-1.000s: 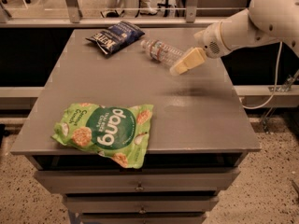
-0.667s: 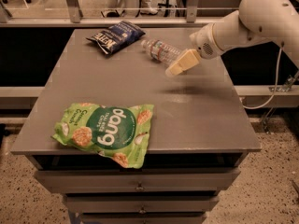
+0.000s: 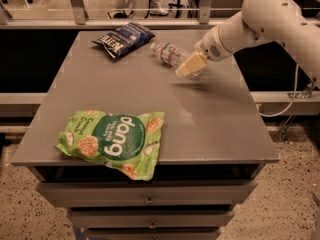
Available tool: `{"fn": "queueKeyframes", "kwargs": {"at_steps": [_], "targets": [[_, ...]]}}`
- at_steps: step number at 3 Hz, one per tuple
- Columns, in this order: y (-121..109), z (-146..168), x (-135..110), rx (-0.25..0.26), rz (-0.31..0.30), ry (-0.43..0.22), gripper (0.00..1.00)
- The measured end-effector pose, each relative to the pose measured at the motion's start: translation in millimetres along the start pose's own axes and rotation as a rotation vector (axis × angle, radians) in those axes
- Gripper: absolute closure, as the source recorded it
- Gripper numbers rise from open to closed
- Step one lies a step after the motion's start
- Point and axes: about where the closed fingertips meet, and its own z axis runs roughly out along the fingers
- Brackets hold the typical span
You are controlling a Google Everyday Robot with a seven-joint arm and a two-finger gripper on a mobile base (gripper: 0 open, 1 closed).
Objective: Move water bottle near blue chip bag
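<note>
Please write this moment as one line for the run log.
water bottle: lying on side, right of blue chip bag, apart | tool: at bottle's base end, over table far right | green bag: front left

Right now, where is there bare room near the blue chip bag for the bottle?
Bare table runs from the blue chip bag down to the green bag, and along the right side below the gripper. The back is crowded: the water bottle lies just right of the chip bag, gripper at its right end.
</note>
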Motion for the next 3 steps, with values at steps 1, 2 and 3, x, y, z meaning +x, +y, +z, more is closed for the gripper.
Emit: {"fn": "queueKeyframes", "kwargs": {"at_steps": [1,2,3], "targets": [[-6.0,-0.4,1.7,0.006,0.004,0.01,0.49],[-4.9,-0.6,2.8,-0.001,0.003,0.016,0.8],[-1.5,0.5,2.5,-0.011,0.001,0.017,1.0]]}}
